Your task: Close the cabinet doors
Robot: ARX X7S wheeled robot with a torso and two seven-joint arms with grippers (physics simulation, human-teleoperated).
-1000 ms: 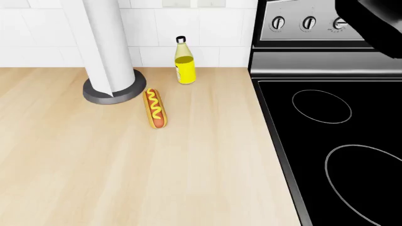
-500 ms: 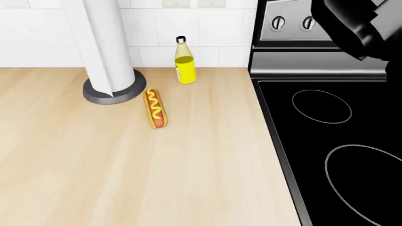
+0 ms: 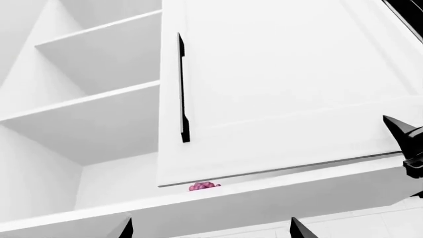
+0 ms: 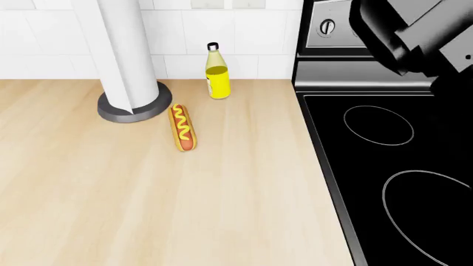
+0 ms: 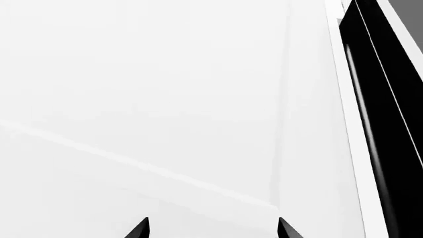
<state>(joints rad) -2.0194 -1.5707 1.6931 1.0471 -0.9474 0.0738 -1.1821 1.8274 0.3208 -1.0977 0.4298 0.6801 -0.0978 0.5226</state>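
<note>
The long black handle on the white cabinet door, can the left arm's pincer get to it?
Probably yes. In the left wrist view the long black handle on the white cabinet door shows fully, with nothing between it and the open left pincer.

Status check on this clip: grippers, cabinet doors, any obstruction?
Left gripper open, empty, facing the cabinet. Right gripper open, empty, near a white panel. Cabinet door nearly shut; other side's shelves exposed. Nothing blocking seen; pink item inside.
</note>
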